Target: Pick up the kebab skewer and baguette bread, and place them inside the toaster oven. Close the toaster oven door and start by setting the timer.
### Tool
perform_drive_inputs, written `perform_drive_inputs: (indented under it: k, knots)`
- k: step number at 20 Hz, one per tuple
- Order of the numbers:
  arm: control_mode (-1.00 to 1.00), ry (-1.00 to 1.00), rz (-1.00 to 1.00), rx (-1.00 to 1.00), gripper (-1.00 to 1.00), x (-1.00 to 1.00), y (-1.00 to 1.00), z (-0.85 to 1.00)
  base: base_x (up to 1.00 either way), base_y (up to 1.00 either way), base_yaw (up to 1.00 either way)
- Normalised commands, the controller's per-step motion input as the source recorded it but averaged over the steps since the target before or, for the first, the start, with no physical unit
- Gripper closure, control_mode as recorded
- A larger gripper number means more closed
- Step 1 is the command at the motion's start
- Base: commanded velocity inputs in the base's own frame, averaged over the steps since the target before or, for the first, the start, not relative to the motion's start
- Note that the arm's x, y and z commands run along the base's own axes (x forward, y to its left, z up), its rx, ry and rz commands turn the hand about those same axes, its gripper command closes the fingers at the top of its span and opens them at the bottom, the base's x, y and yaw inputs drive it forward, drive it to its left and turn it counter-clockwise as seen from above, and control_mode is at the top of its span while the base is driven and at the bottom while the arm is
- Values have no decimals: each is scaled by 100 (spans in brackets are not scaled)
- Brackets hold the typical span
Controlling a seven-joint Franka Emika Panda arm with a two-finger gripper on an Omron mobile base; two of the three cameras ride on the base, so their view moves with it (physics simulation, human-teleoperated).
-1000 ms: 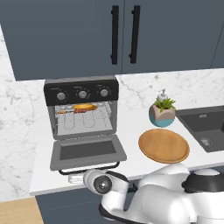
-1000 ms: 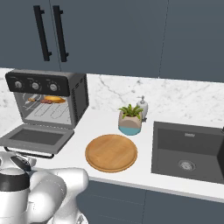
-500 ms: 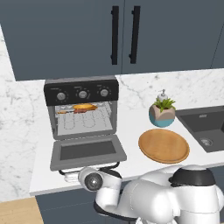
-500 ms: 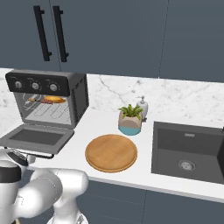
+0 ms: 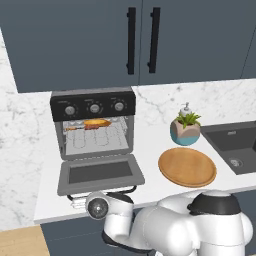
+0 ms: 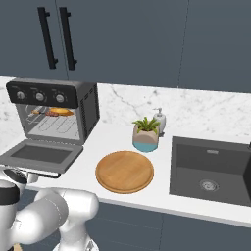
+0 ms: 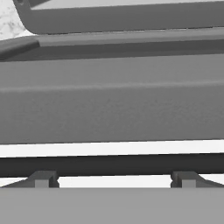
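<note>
Currently on my screens: boxy grey metal toaster oven, drop-down glass-windowed door lowered flat, golden-orange baguette on its rack, my two-finger gripper spread wide, black bar handle at its twelve o'clock.

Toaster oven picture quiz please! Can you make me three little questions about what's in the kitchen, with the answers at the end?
1. True or false: the toaster oven door hangs open.
2. Where is the baguette bread? A) on the round wooden plate B) on a rack inside the toaster oven C) in the sink
3. What lies beside the bread on the same rack?

Key
1. True: the door is folded down flat in front of the oven.
2. B
3. The kebab skewer, just to the bread's left in the left base view.
</note>
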Motion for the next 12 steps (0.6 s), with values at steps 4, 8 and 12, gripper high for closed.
perform_drive_inputs:
  k: [4, 8, 12]
  knots:
    - [-100, 0, 0, -3, -100, 0, 0, -34, 0, 0, 0]
    - [-100, 0, 1, 0, -100, 0, 0, -23, 0, 0, 0]
    - [-100, 0, 0, -1, -100, 0, 0, -31, 0, 0, 0]
